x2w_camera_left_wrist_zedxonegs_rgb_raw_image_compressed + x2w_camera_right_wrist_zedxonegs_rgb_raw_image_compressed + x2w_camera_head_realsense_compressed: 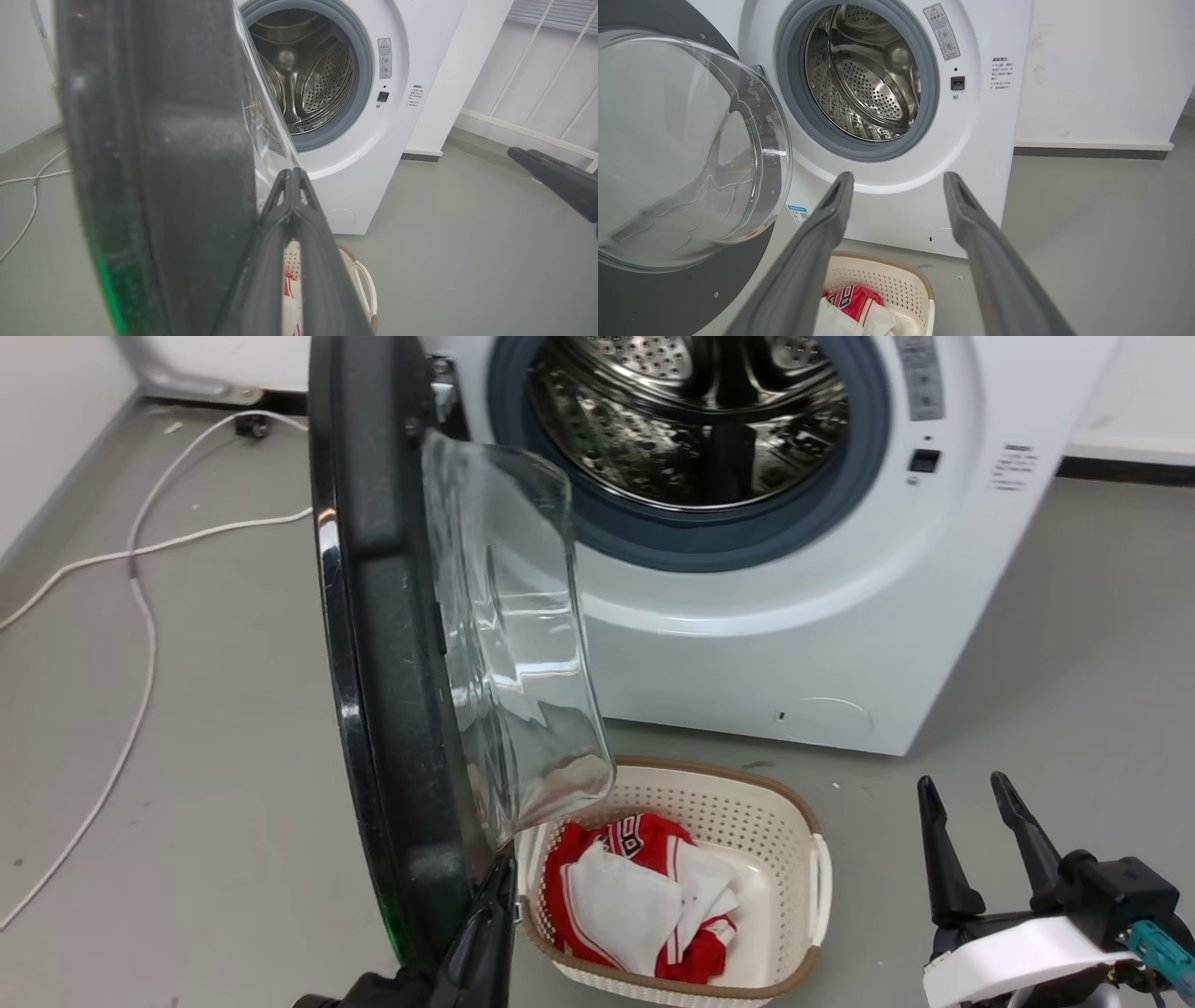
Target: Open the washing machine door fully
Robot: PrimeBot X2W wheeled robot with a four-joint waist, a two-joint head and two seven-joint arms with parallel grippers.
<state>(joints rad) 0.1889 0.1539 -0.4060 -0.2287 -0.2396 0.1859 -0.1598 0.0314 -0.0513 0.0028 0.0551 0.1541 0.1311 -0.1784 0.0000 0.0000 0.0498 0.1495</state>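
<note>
Closed fingers of the left hand [506, 877] are laid against the washing machine door [373, 616], seemingly touching its inner face. The right hand [960, 786] is held wide apart.

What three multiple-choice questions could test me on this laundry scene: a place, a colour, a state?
1. Where is the cream perforated plastic basket, relative to the white boxy washing machine? A) on top B) on the floor before it C) inside the drum
2. The clothes in the basket are: A) red, white B) blue, green C) black, yellow
3. The large round glossy black door is: A) latched shut B) lying flat C) swung open
B, it sits on the floor below the opening; A, red and white fabric shows; C, the steel drum is exposed.
</note>
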